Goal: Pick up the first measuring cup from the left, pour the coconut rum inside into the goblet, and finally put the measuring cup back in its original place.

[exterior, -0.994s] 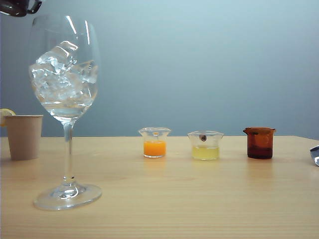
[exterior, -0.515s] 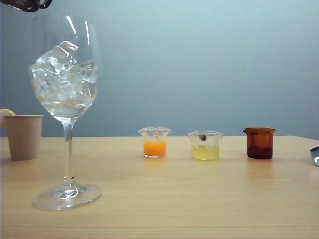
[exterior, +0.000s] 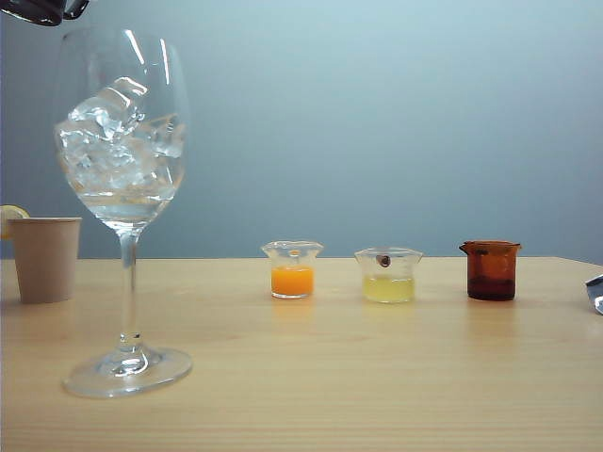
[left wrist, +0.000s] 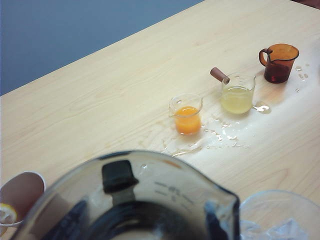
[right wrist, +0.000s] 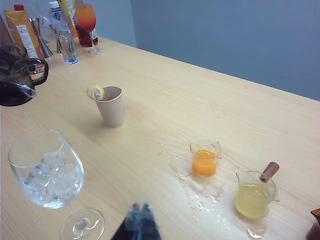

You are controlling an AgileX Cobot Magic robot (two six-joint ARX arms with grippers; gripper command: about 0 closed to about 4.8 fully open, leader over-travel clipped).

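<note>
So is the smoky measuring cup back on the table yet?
No. The left gripper holds the first measuring cup aloft near the goblet; the right gripper hangs shut over the table.

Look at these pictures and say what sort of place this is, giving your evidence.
Probably a mock drinks-mixing bench: a goblet of ice, small measuring cups such as the orange one, and bottles at the table's far end.

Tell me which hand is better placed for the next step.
Left: the left hand holds the first measuring cup near the goblet; the right hand is shut, empty, farther off.
</note>
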